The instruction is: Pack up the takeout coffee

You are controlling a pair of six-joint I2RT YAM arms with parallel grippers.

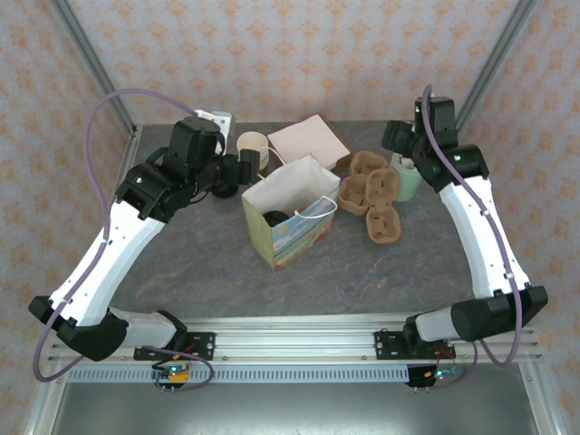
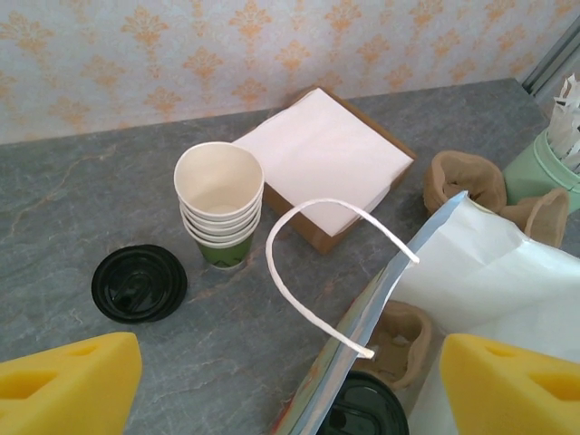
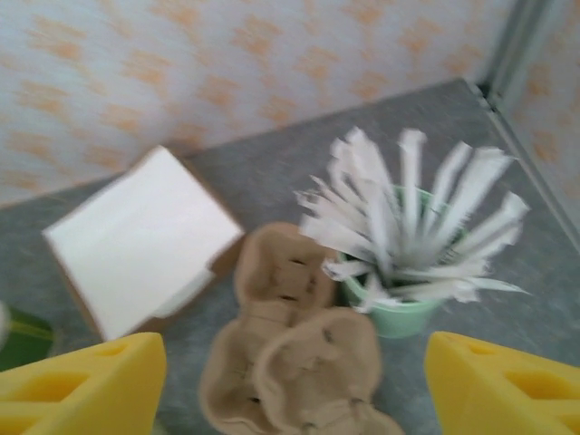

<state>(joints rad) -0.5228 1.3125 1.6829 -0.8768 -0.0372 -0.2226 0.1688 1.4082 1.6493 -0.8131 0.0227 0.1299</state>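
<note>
The takeout coffee (image 2: 362, 412) stands inside the open paper bag (image 2: 480, 272); only its round black lid shows, also seen from above (image 1: 275, 218) in the bag (image 1: 304, 181). A brown cup carrier (image 2: 403, 340) sits in the bag behind it. My left gripper (image 2: 290, 390) hovers open over the bag's back left edge and its white handle (image 2: 290, 272), holding nothing; from above it (image 1: 241, 170) is just left of the bag. My right gripper (image 3: 290, 399) is open above loose brown cup carriers (image 3: 299, 353), at the back right (image 1: 397, 138).
A stack of lidless cups (image 2: 219, 204) and a loose black lid (image 2: 139, 283) lie left of the bag. A napkin stack (image 2: 322, 159) is behind it. A mint cup of paper-wrapped sticks (image 3: 408, 272) stands beside the carriers (image 1: 376, 195). The right wrist view is blurred.
</note>
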